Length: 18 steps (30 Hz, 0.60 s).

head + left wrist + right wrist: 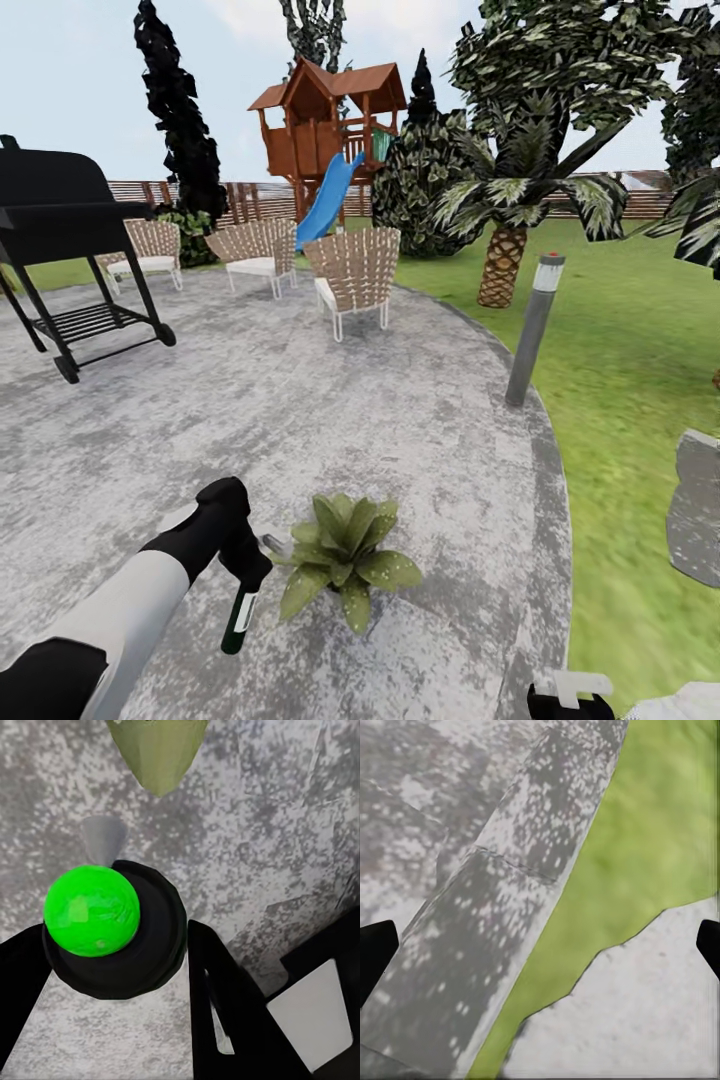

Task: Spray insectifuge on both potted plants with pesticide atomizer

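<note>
The left gripper (243, 570) sits low in the head view, its fingers (225, 1005) pinching the pesticide atomizer (240, 618), which hangs tilted over the round grey patio (300, 420) with its pale nozzle aimed toward a potted plant (345, 560) just beside it. In the left wrist view the bottle's green top (91, 910) sits between the dark fingers, and a leaf tip (159, 754) lies just beyond. At the bottom edge, the right gripper (570, 695) hangs over the patio rim beside the lawn (640, 370), its fingers (375, 952) spread wide apart. A grey stepping stone (697, 505) lies in the grass. Farther off stand a bollard lamp (533, 330), a black grill (60, 240), three wicker chairs (355, 275), a palm (505, 250), a wooden playhouse (325, 125) with a blue slide (328, 200), and the fence (250, 200).
</note>
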Motion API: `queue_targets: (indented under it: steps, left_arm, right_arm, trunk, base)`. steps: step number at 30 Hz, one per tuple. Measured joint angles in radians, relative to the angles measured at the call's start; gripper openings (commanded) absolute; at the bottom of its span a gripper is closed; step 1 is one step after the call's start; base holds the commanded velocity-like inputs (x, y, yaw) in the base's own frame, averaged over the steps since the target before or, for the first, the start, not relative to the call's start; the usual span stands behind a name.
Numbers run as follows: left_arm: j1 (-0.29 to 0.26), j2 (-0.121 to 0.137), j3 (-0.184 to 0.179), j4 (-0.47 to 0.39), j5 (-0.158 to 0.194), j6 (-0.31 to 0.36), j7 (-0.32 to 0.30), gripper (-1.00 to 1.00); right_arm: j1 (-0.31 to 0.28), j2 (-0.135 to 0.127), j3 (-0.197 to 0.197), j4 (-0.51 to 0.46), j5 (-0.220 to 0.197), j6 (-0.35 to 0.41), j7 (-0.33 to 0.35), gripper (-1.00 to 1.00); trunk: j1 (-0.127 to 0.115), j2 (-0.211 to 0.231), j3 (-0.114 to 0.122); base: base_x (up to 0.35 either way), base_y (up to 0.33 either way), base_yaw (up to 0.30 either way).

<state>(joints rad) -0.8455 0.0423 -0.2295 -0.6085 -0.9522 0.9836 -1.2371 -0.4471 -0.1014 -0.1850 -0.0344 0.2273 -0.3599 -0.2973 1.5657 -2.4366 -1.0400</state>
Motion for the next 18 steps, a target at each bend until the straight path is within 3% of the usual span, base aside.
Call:
queue_targets:
  steps: [5, 14, 18]
  left_arm:
    - [0.001, 0.003, 0.000, 0.001, 0.001, 0.000, 0.000, -1.00]
    - [0.012, 0.003, -0.004, 0.006, 0.003, 0.000, 0.002, -1.00]
    - [0.030, 0.016, -0.002, 0.006, 0.001, -0.001, 0.005, -1.00]
  right_arm:
    - [0.000, -0.001, 0.000, 0.001, 0.001, 0.000, 0.001, 1.00]
    - [0.000, -0.001, 0.000, 0.002, 0.001, 0.000, 0.000, 1.00]
    - [0.000, 0.000, 0.000, 0.000, 0.001, 0.000, 0.000, 1.00]
  trunk:
    - [0.000, 0.000, 0.000]
    - [0.001, 0.000, 0.000]
    - [0.000, 0.000, 0.000]
  base:
    - [-0.053, 0.010, -0.022]
    - [-0.294, 0.126, 0.000]
    - [-0.117, 0.075, -0.020]
